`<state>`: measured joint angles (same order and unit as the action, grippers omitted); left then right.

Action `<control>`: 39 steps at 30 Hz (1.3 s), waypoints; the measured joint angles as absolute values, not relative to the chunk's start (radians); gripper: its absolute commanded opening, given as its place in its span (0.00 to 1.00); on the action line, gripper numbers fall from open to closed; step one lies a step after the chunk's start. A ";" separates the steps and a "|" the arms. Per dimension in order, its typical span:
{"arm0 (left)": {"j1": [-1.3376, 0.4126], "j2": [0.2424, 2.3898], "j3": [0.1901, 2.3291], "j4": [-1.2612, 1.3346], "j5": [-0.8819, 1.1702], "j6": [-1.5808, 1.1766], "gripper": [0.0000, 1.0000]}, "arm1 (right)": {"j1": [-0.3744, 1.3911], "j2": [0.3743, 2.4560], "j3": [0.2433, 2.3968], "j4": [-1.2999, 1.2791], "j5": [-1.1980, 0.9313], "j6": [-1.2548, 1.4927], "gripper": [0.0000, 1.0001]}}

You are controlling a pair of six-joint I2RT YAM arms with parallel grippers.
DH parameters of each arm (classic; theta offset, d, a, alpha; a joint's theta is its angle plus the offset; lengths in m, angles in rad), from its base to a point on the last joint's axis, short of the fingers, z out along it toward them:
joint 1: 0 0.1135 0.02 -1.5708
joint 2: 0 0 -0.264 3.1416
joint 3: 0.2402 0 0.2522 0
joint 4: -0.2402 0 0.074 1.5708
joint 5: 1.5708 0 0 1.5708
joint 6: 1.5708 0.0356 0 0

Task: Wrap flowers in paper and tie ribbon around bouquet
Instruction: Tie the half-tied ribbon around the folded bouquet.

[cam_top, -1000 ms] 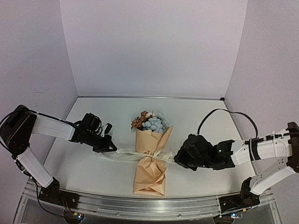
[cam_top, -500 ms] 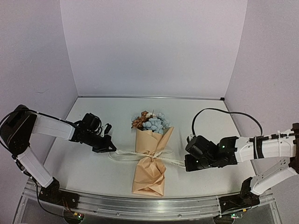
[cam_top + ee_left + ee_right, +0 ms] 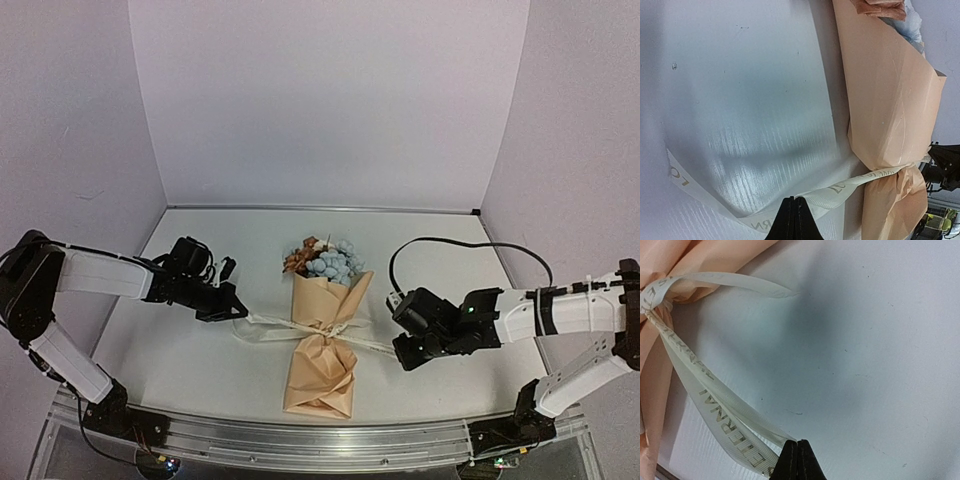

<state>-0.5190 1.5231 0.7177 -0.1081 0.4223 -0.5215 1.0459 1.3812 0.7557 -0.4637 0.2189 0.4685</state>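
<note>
Across the waist of the bouquet point(image 3: 322, 340) the ribbon point(image 3: 270, 322) is running left-right, left hand point(image 3: 238, 313) and right hand point(image 3: 398, 352) each pinching an end, equally close.

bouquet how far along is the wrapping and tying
Done: the paper is wrapped round the flowers, with the ribbon cinched at its waist. In hand: left gripper and right gripper each shut on a ribbon tail, held outward. Left: finishing the knot, likely, then letting go.

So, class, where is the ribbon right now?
In the top view the ribbon circles the waist of the bouquet mid-table, its ends pinched by the left gripper and the right gripper on either side.
</note>
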 measured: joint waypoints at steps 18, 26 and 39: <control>-0.520 1.513 0.720 -0.133 0.414 -0.516 0.00 | 1.032 1.393 0.822 -0.582 0.177 0.117 0.40; -0.554 1.532 0.733 -0.132 0.439 -0.500 0.00 | 1.031 1.346 0.822 -0.595 0.097 0.227 0.48; -0.554 1.544 0.740 -0.132 0.444 -0.498 0.00 | 1.092 1.373 0.807 -0.473 0.085 0.458 0.51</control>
<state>-0.5537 1.5442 0.7403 -0.1316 0.4438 -0.4976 1.0919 1.3726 0.8072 -0.4732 0.0852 0.4580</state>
